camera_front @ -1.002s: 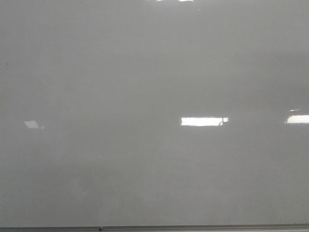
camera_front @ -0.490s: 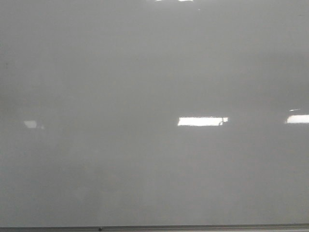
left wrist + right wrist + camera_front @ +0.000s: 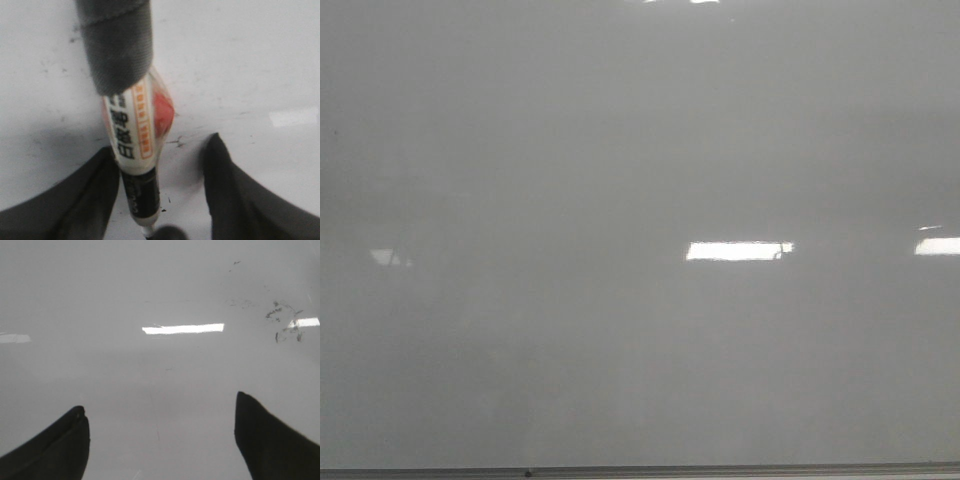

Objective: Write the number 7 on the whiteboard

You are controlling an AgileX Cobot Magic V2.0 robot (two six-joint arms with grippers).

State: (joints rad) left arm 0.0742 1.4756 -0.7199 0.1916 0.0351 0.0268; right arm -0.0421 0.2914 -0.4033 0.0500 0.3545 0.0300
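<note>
The whiteboard [image 3: 640, 150] fills the front view, glossy pale grey, and no number 7 or other black line shows on it. Neither gripper shows in the front view. In the left wrist view my left gripper [image 3: 161, 145] is open over the board [image 3: 250, 60]. A white marker [image 3: 135, 130] with black and orange print and a grey wrapped end lies between the fingers. It rests against one finger [image 3: 95, 190] and stands apart from the other [image 3: 225, 185]. My right gripper [image 3: 159, 401] is open and empty above the board [image 3: 150, 290].
A thin metal edge strip [image 3: 720, 470] runs along the board's near edge. Bright rectangular light reflections [image 3: 738, 251] lie on the board. Faint dark smudges [image 3: 285, 320] show in the right wrist view, and a small one [image 3: 175, 142] lies beside the marker.
In the front view a faint shadow has spread over the board's left side and the small left reflection has dimmed. The middle reflection has stretched slightly leftward.
</note>
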